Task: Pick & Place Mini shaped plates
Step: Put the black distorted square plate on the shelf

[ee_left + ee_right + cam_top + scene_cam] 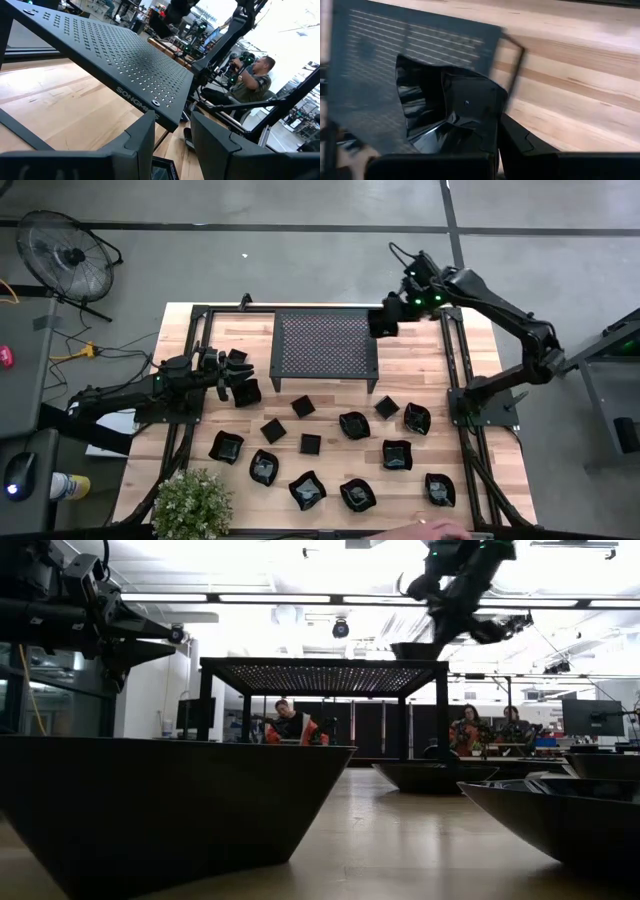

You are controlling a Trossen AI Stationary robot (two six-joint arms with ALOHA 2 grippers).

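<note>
Above the rack's right rear corner, right pincer clamped 1 mini plate; rack top lay just leftward below. Left pincer part-open, gripping nothing, beside plates on table.

The rack stands at the table's far middle. Small plates lie scattered in front of it. A plant sits at the near left corner.

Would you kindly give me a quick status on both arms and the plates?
Right gripper shut on a mini plate at the rack's corner. Left gripper is empty beside the rack. Nothing blocking.
</note>
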